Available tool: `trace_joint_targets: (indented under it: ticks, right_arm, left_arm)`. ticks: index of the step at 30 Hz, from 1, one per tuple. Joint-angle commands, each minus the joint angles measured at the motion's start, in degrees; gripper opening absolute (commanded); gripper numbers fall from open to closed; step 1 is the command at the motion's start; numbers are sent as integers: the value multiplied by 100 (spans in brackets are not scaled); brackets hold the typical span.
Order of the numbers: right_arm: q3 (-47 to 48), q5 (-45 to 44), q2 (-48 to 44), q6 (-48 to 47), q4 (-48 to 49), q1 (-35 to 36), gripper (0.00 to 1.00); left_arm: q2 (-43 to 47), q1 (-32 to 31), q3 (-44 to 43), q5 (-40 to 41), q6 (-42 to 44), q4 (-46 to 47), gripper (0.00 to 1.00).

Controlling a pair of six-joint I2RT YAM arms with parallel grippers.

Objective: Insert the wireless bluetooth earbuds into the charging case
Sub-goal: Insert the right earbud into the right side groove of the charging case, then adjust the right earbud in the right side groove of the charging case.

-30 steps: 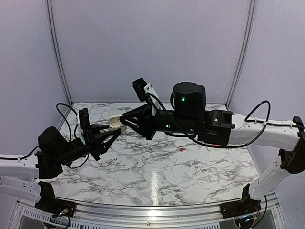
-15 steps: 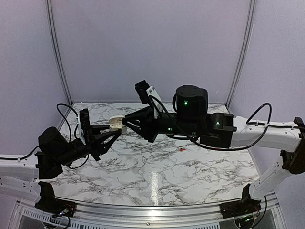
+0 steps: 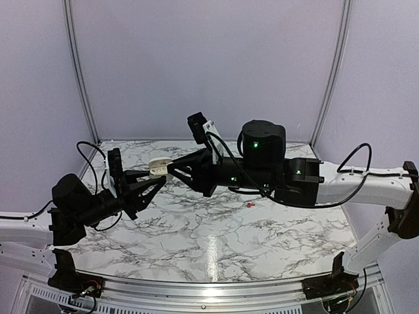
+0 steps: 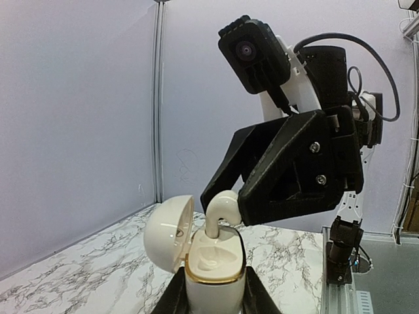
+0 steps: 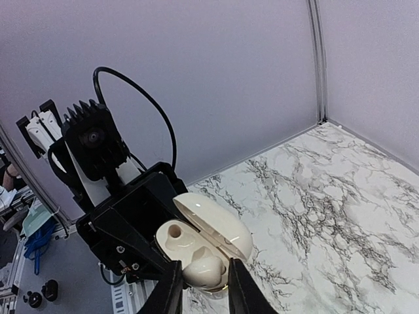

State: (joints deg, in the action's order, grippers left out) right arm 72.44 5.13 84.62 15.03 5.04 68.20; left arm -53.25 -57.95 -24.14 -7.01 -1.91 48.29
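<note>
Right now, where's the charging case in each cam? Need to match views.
Top external: charging case left of centre, between left gripper and right gripper.
Left wrist: charging case bottom centre, upright in the left gripper, lid open leftward.
Right wrist: charging case lower centre, lid open, behind the white earbud in the right gripper.
Shared landmark: marble tabletop, in all three.

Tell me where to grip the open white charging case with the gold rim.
Grip the white charging case by its lower body, below the gold rim, from the side, as the left gripper does. Its domed lid swings open sideways and the wells face up, so both are left free.
</note>
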Motion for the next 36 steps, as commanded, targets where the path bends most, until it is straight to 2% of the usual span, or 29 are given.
trace_joint_targets:
  ticks: [1,12,18,24,28,36]
  right_arm:
    - [54,68,-35,-30,-167,35,27]
    - [166,182,-236,-398,-330,31,53]
    - [48,477,-732,-936,-679,-101,74]
    - [315,1138,-887,-1167,-1225,-439,76]
    - [644,1396,-717,-1386,-1659,-457,76]
    - [873,1660,-454,-1485,-1941,-415,76]
  left_arm:
    - [104,7,-29,-36,27,531,0]
    - [96,20,-29,-232,-51,532,0]
    - [109,38,-27,-750,-183,508,0]
    - [46,47,-85,-1226,-362,463,0]
    - [4,47,-149,-1361,-407,437,0]
    - [-77,47,-220,-1466,-434,409,0]
